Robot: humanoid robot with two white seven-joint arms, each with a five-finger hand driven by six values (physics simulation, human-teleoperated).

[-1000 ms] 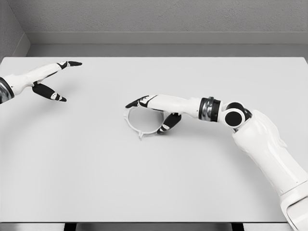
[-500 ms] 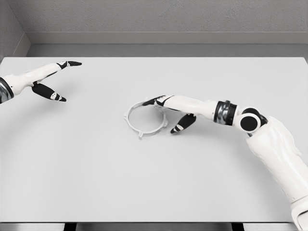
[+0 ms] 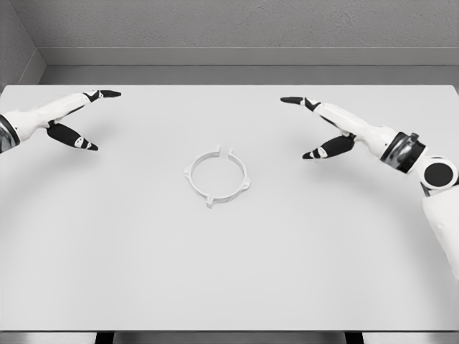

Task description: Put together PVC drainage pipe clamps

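Observation:
A white ring-shaped pipe clamp lies flat near the middle of the white table, with small tabs on its rim and a gap at its far side. My right hand hovers to the right of the clamp, well apart from it, fingers spread and holding nothing. My left hand hangs over the table's far left, fingers spread and empty too.
A grey wall runs behind the table's far edge. The table's near edge crosses the bottom of the view.
My right hand has let go of the clamp and drawn back to the right and up. The clamp now lies alone on the table. The left arm has stayed still.

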